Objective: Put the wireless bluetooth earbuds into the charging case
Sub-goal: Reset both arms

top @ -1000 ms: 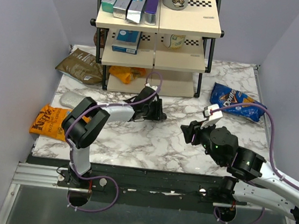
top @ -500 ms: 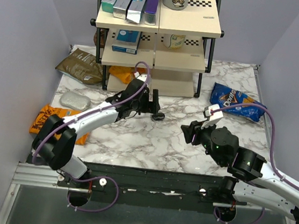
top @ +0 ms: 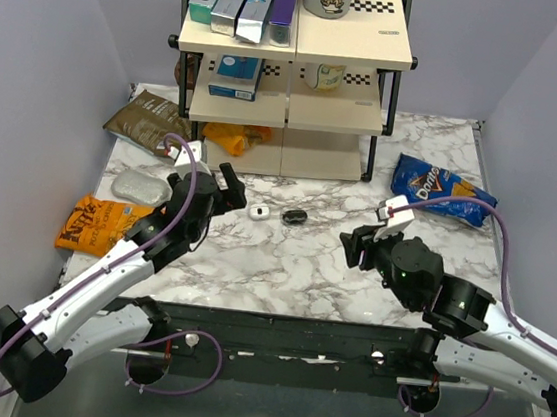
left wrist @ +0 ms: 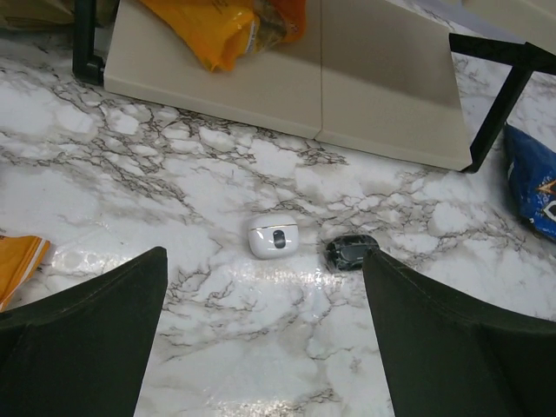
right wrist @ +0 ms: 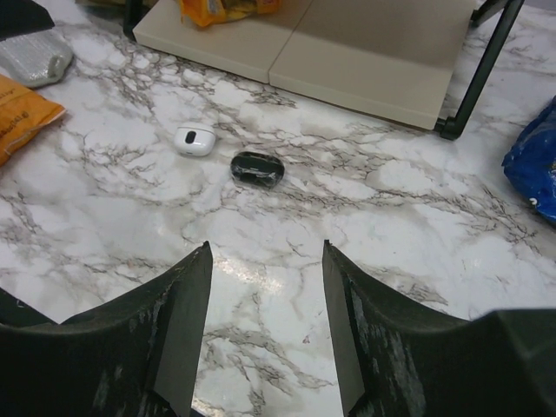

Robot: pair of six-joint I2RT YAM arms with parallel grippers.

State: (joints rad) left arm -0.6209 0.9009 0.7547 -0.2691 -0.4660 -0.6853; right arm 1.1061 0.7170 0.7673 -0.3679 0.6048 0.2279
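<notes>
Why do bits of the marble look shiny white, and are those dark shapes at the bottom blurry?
Left wrist view: glare streaks the marble table near the white case; the left claw looks dark and soft-edged. Right wrist view: similar sheen by the right claw. Top view: even light, faint shadows.

From above, the black oval pod [top: 296, 216] and the small white case [top: 258, 209] were too small to show any detail, and I couldn't pick out the earbuds in any view. The left gripper [left wrist: 265, 254] had its fingers [left wrist: 82, 347] cut by the wrist picture's lower edge. The blue chip bag [left wrist: 534, 182] ran off the right edge.
</notes>
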